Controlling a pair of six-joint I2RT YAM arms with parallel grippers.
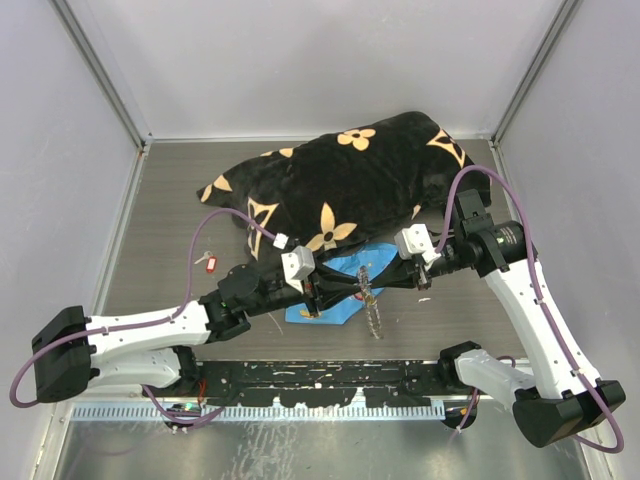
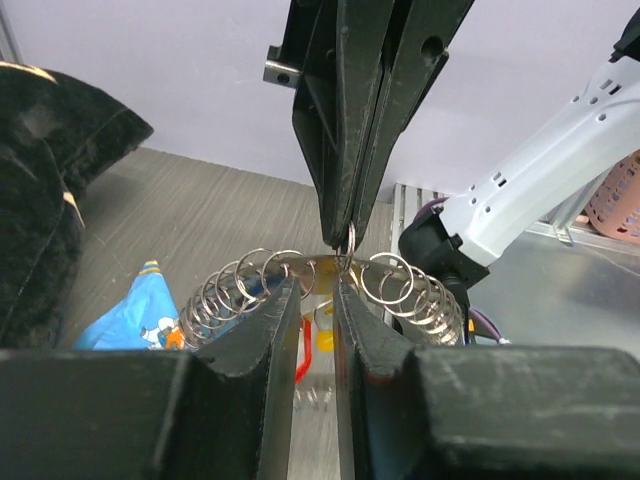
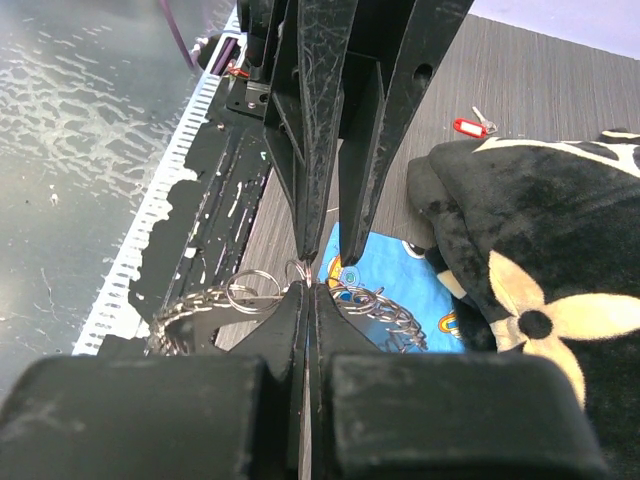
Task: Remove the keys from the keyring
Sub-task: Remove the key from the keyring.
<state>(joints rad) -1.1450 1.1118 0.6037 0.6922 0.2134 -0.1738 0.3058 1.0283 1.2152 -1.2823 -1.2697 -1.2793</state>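
Note:
The keyring, a silvery loop strung with many small split rings, hangs in the air above the blue cloth. My right gripper is shut on its top; in the left wrist view its fingers come down onto the ring. My left gripper faces it from the other side, its jaws a narrow gap apart at the ring. A yellow-headed key and a red-headed key dangle beyond that gap. In the top view both grippers meet at the keyring. One red-headed key lies loose on the table.
A black cushion with tan flower marks fills the back of the table, just behind the grippers. The blue cloth lies beside it. A black perforated rail runs along the near edge. Grey walls close in both sides.

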